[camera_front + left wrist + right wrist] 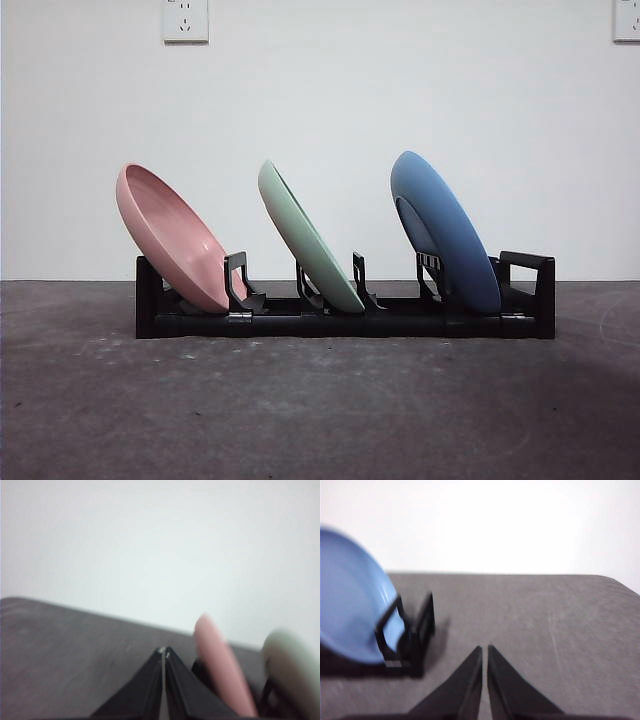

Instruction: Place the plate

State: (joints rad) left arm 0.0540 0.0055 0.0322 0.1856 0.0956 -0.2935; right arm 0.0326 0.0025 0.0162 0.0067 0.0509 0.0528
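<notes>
A black dish rack [345, 322] stands on the table with three plates leaning in its slots: a pink plate [170, 238] at the left, a green plate [306, 238] in the middle, a blue plate [444, 230] at the right. No arm shows in the front view. My left gripper [164, 652] is shut and empty, beside the pink plate [220, 670] and green plate [295, 672]. My right gripper [484, 650] is shut and empty, off the rack's end [412, 635] by the blue plate [350, 600].
Dark grey tabletop [320, 410] spreads in front of the rack. A white wall stands behind, with an outlet [185, 20] at the upper left and another [627, 20] at the upper right.
</notes>
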